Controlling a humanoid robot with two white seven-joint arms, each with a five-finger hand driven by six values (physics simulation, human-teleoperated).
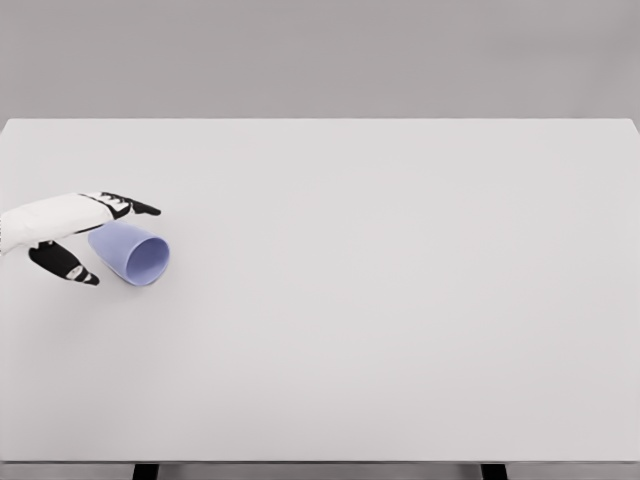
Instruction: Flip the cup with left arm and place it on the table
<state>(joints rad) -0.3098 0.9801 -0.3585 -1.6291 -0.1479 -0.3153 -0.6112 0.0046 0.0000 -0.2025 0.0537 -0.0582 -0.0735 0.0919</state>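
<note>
Setting: plain grey backdrop; one wide white desk point(380, 300) filling the head view.

Left hand point(75, 235): enters at the left edge, white with black fingertips; fingers above and thumb below bracket the cup's closed end, seemingly closing on it, though firm contact cannot be told.

Cup point(133, 253): pale blue, on its side near the desk's left edge, mouth facing lower right. Contents: none visible.

Right arm: not in view.

Task status, as judged: early. Cup not yet upright; lifting, flipping and setting down all remain.
</note>
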